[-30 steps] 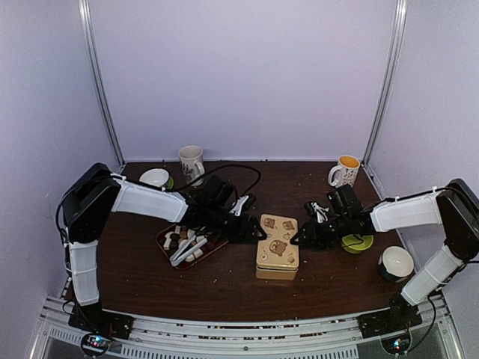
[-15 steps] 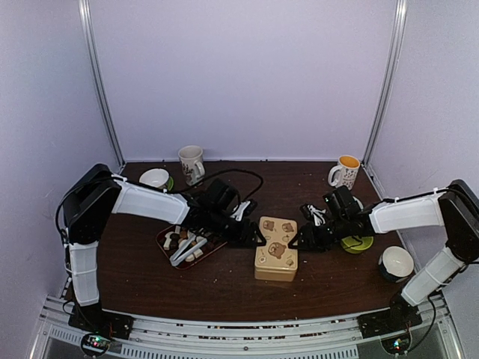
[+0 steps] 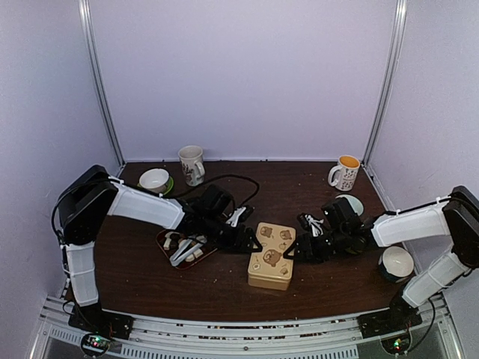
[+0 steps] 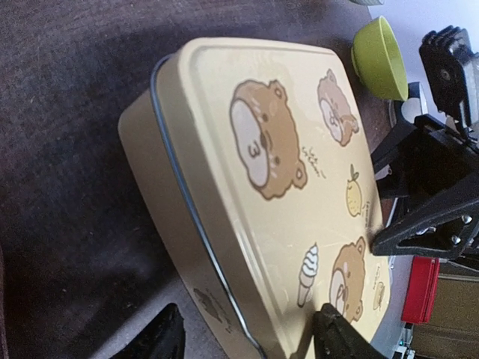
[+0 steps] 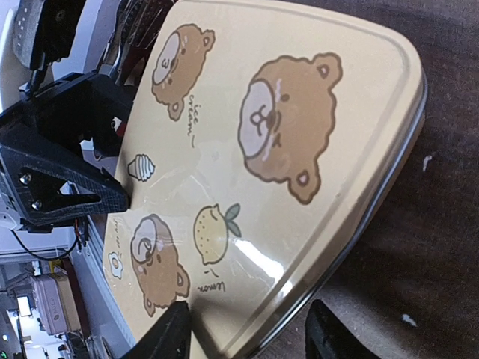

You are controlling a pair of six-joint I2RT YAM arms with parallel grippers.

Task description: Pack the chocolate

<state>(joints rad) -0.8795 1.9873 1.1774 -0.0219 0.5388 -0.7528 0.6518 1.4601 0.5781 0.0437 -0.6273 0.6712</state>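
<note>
We see small bite-sized choc pieces (image 3: 171, 239), some white/cream, some brown, lying loose & jumbled on a dark red tray (image 3: 160, 241), left-centre of the tabletop (image 3: 150, 288).

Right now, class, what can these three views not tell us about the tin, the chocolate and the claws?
- Tin contents: lid shut in every view.
- Chocolate count: top view, pieces too small, tongs lie across them.
- Left claw and right claw contact with tin: wrist views, fingertips cut off by bottom edge.
</note>
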